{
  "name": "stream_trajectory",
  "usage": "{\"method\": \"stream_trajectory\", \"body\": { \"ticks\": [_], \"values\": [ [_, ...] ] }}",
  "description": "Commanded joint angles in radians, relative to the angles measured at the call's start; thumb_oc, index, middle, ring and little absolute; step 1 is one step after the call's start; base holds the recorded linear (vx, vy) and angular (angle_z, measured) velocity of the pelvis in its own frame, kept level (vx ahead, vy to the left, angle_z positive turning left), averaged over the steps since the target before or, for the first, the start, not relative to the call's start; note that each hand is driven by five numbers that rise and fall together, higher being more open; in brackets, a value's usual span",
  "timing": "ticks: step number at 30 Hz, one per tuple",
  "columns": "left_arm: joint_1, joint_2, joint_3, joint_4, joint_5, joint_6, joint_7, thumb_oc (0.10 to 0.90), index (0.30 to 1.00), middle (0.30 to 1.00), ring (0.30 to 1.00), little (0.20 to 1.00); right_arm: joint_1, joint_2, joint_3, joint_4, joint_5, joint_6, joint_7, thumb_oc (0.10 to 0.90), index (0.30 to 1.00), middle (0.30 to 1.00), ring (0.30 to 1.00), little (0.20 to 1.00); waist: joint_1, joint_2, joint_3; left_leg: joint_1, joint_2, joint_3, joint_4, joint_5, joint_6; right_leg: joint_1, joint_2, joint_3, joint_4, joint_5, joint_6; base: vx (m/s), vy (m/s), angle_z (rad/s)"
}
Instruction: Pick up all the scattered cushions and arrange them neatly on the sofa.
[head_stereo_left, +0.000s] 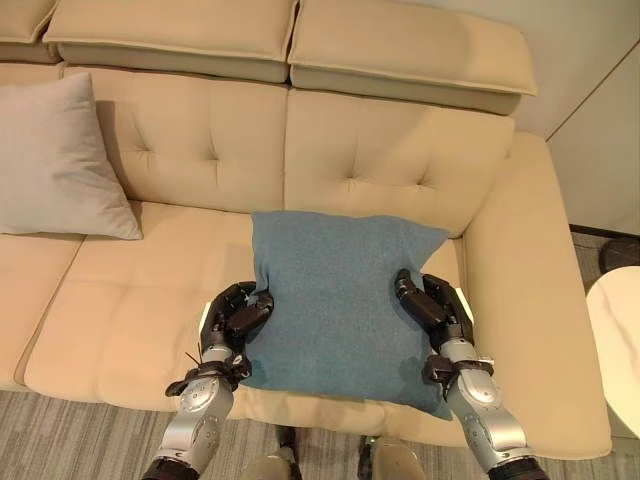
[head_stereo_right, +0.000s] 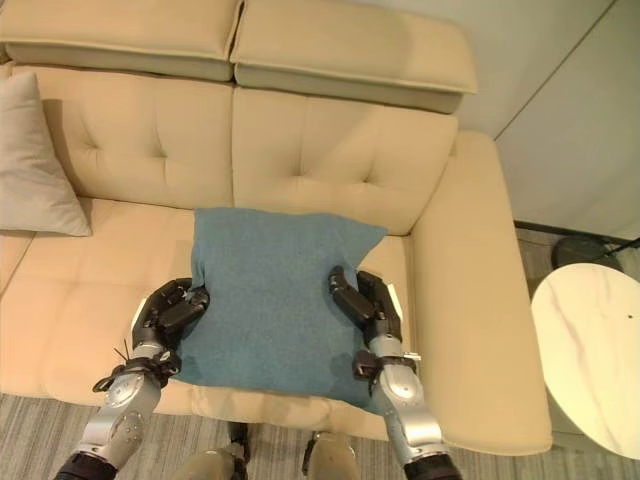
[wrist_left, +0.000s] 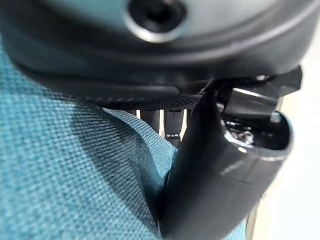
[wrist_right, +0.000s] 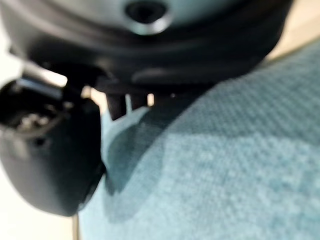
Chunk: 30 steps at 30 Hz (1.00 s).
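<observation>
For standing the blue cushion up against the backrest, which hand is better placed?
Neither clearly. The left hand and right hand each grip an opposite side edge of the blue cushion held up above the sofa seat; standing it up with both looks steadiest.

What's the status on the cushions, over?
Left hand and right hand both clamped on blue cushion's side edges. Cushion held up above sofa seat. Grey cushion upright against backrest. Nothing blocking.
</observation>
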Motion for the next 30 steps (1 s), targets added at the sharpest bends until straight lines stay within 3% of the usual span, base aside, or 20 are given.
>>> {"method": "stream_trajectory", "body": {
  "ticks": [1,3,4,6,12,14,17,25,30],
  "values": [
    [-0.093,-0.072,-0.106,-0.159,0.075,-0.093,-0.150,0.400,0.300,0.300,0.300,0.300,-0.092,0.006,0.048,-0.141,-0.004,-0.129,0.081,0.400,0.300,0.300,0.300,0.300,-0.005,0.018,-0.081,-0.063,-0.025,-0.026,0.185,-0.175,-0.022,0.011,0.093,0.014,0.046,-0.135,-0.058,0.03,-0.040,0.40],
    [-0.085,-0.075,-0.103,-0.164,0.077,-0.091,-0.152,0.400,0.300,0.300,0.300,0.300,-0.088,-0.001,0.044,-0.141,-0.004,-0.127,0.081,0.400,0.300,0.300,0.300,0.300,-0.005,0.018,-0.084,-0.079,-0.021,-0.033,0.221,-0.178,-0.028,0.022,0.094,0.018,0.031,-0.133,-0.064,0.02,-0.048,0.27],
    [-0.086,-0.079,-0.102,-0.169,0.071,-0.091,-0.149,0.400,0.300,0.300,0.300,0.300,-0.094,-0.013,0.045,-0.134,0.000,-0.126,0.079,0.400,0.300,0.300,0.300,0.300,0.006,0.013,-0.068,-0.129,-0.020,-0.078,0.322,-0.179,-0.049,0.033,0.088,0.025,0.026,-0.135,-0.076,0.00,-0.046,0.04],
    [-0.086,-0.081,-0.100,-0.171,0.069,-0.091,-0.148,0.400,0.300,0.300,0.300,0.300,-0.092,-0.014,0.045,-0.131,-0.002,-0.124,0.078,0.400,0.300,0.300,0.300,0.300,0.010,0.016,-0.066,-0.139,-0.020,-0.106,0.325,-0.186,-0.053,0.040,0.087,0.027,0.024,-0.140,-0.076,0.02,0.013,0.11],
    [-0.078,-0.075,-0.097,-0.186,0.075,-0.086,-0.136,0.400,0.300,0.300,0.300,0.300,-0.075,-0.032,0.021,-0.138,-0.035,-0.123,0.060,0.400,0.300,0.300,0.300,0.300,0.004,0.036,-0.108,-0.138,0.045,-0.142,0.135,-0.100,-0.062,0.060,0.078,0.025,-0.013,-0.148,-0.053,0.10,0.081,0.08],
    [-0.073,-0.073,-0.097,-0.189,0.085,-0.086,-0.133,0.400,0.300,0.300,0.300,0.300,-0.055,-0.032,0.005,-0.150,-0.064,-0.121,0.054,0.400,0.300,0.300,0.300,0.300,-0.007,0.049,-0.119,-0.106,0.052,-0.128,0.092,-0.088,-0.063,0.073,0.076,0.024,-0.018,-0.149,-0.049,0.16,0.151,-0.05],
    [-0.093,-0.046,-0.092,-0.192,0.129,-0.094,-0.108,0.400,0.300,0.300,0.300,0.300,-0.061,-0.021,0.000,-0.153,-0.105,-0.121,0.025,0.400,0.300,0.300,0.300,0.300,-0.015,0.047,-0.115,-0.083,0.041,-0.103,0.064,-0.092,-0.050,0.058,0.066,0.051,-0.018,-0.130,-0.038,0.10,0.167,-0.10],
    [-0.383,0.021,-0.109,-0.110,0.277,-0.168,0.047,0.400,0.300,0.300,0.300,0.300,-0.336,-0.018,0.057,-0.067,-0.241,-0.155,-0.130,0.400,0.300,0.300,0.300,0.300,-0.010,0.033,-0.076,-0.223,0.023,-0.064,0.071,-0.085,-0.020,-0.126,0.049,0.111,-0.002,-0.070,-0.012,-0.07,0.074,-0.28],
    [-0.730,0.075,-0.161,0.015,0.366,-0.217,0.220,0.400,0.300,0.300,0.300,0.300,-0.676,-0.073,0.094,0.063,-0.334,-0.172,-0.309,0.400,0.300,0.300,0.300,0.300,0.007,0.032,-0.062,-0.308,0.013,-0.079,0.063,-0.061,-0.021,-0.219,0.037,0.109,-0.002,-0.045,-0.005,-0.03,0.013,0.00]
  ]
}}
